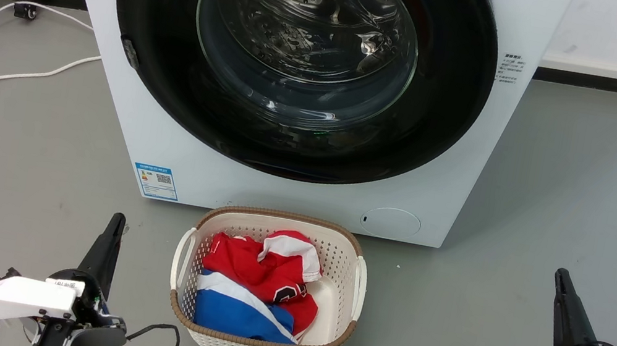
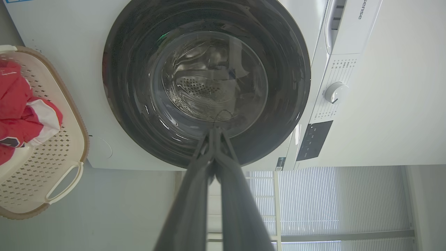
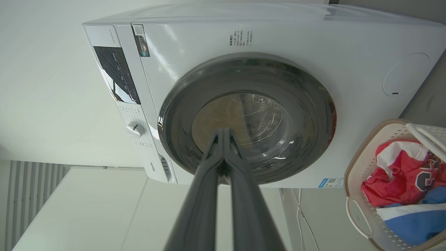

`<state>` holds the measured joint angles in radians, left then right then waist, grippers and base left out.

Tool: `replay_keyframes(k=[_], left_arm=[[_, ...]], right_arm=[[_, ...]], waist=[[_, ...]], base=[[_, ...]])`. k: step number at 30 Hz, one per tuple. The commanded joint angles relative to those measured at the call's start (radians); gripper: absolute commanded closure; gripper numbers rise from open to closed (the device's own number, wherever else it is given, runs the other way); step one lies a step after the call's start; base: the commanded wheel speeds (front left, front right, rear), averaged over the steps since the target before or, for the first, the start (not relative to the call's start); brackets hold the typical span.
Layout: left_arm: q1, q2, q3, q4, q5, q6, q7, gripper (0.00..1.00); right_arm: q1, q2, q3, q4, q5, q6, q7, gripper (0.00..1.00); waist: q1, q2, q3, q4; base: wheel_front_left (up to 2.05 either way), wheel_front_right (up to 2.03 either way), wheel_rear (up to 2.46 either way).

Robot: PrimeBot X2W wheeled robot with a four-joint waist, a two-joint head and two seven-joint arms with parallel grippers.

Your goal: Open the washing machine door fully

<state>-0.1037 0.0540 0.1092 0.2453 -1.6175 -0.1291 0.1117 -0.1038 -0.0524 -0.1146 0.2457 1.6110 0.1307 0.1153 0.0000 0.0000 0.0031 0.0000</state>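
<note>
The door (image 1: 301, 59) sits shut, flush in the front of the washer (image 1: 121, 129), so the step in hand looks like the reach and first pull. Both hands hang low in front of the washer, well short of it. The left hand (image 1: 116, 223) and the right hand (image 1: 561, 283) each have their fingers pressed together and hold nothing. A small grey piece (image 1: 129, 53) on the door's left rim looks like the catch, which would suit the left hand. It should part its fingers before arriving, hook behind the rim there, and pull along the door's arc rather than straight back, since the glossy black will likely slip. The basket (image 1: 283, 218) stands just before the washer, below the door, so the arm should pass above it.
</note>
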Motion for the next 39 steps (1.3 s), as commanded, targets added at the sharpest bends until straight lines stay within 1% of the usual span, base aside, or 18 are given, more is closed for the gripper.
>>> replay_keyframes(k=[1,39], left_arm=[[-0.01,-0.001,0.004,0.001,0.004,-0.003,0.003,1.0],[-0.01,-0.003,0.006,0.001,0.005,-0.003,0.004,1.0]], right_arm=[[-0.01,0.004,-0.001,0.001,0.002,0.0,0.002,1.0],[-0.01,0.004,-0.001,0.001,0.002,0.0,0.003,1.0]], waist=[[0.0,0.0,0.0,0.0],[0.0,0.0,0.0,0.0]], base=[[0.0,0.0,0.0],[0.0,0.0,0.0]])
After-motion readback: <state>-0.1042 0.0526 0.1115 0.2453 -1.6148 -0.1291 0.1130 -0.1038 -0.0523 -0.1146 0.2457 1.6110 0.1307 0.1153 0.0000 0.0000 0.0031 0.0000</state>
